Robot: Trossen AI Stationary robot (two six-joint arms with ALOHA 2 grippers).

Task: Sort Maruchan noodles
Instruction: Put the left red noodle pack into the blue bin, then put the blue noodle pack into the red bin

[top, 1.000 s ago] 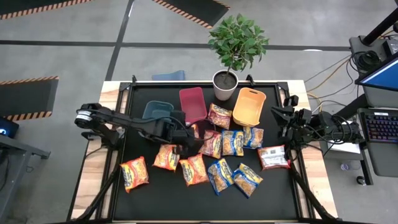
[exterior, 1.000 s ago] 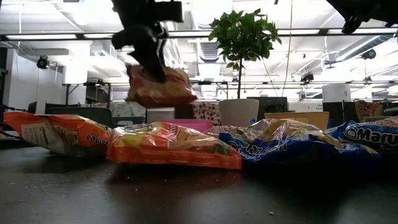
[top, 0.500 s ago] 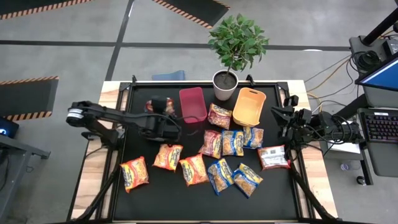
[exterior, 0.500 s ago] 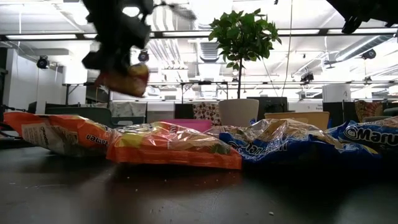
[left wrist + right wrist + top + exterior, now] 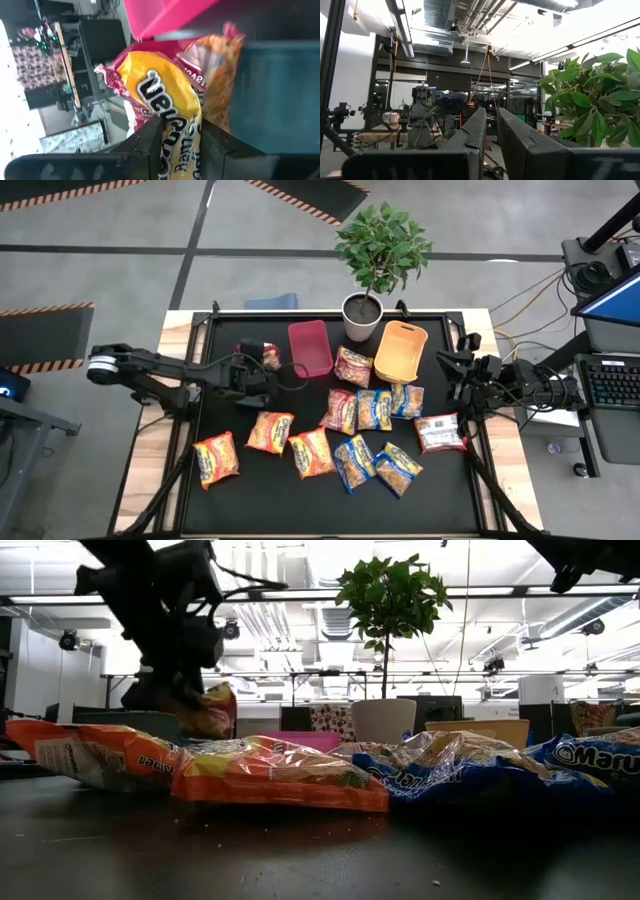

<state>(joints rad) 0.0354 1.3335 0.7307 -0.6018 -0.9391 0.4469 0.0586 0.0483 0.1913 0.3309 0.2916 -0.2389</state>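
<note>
Left gripper (image 5: 262,358), upper left of the table (image 5: 240,500), has its jaws clenched on a red-yellow packet (image 5: 167,102) beside the pink bin (image 5: 309,348). Right gripper (image 5: 491,134) waits at right, jaws nearly closed, empty.

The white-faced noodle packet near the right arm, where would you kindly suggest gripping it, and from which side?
Probably from straight above, pinching one short crimped end of the white-faced packet. It lies flat and apart from its neighbours, nearest the right gripper, so its edges look free.
</note>
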